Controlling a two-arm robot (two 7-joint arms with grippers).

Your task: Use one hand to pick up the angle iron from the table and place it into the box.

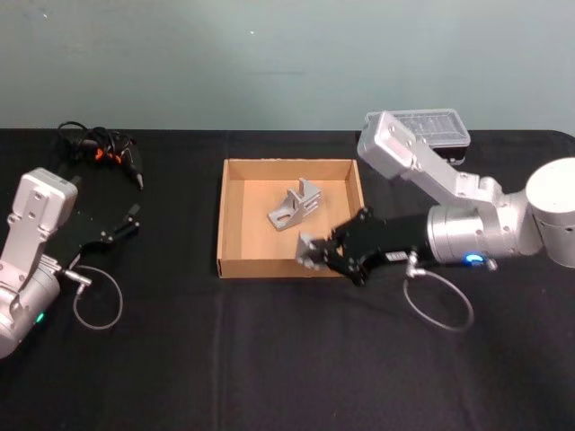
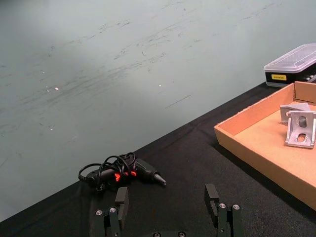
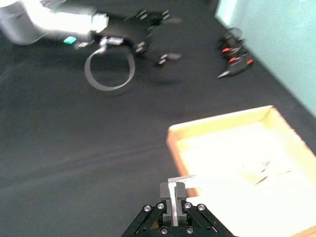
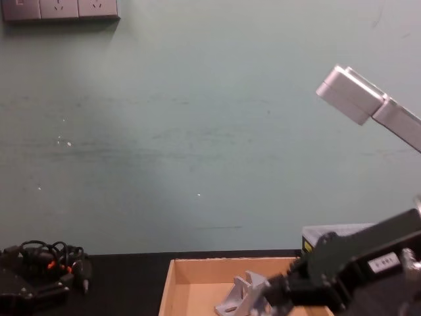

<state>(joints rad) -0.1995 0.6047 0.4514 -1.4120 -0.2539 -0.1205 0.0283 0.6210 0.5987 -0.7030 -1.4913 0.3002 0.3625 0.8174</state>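
My right gripper (image 1: 312, 254) hangs over the front wall of the tan cardboard box (image 1: 235, 260), shut on a small grey angle iron (image 1: 307, 245). In the right wrist view that angle iron (image 3: 172, 187) sits between the black fingers, just over the box's near corner (image 3: 173, 134). Two other grey angle irons lie on the box floor, also seen from the left wrist (image 2: 299, 127) and from the chest (image 4: 238, 297). Over the black table (image 1: 180, 359) at the far left, my left gripper (image 2: 168, 203) is parked, open and holding nothing.
A black case with a clear lid (image 1: 437, 130) stands behind the right arm at the table's back. A black and orange tool with a tangled cord (image 1: 103, 150) lies at the back left. A cable loop hangs from each wrist (image 1: 440, 303).
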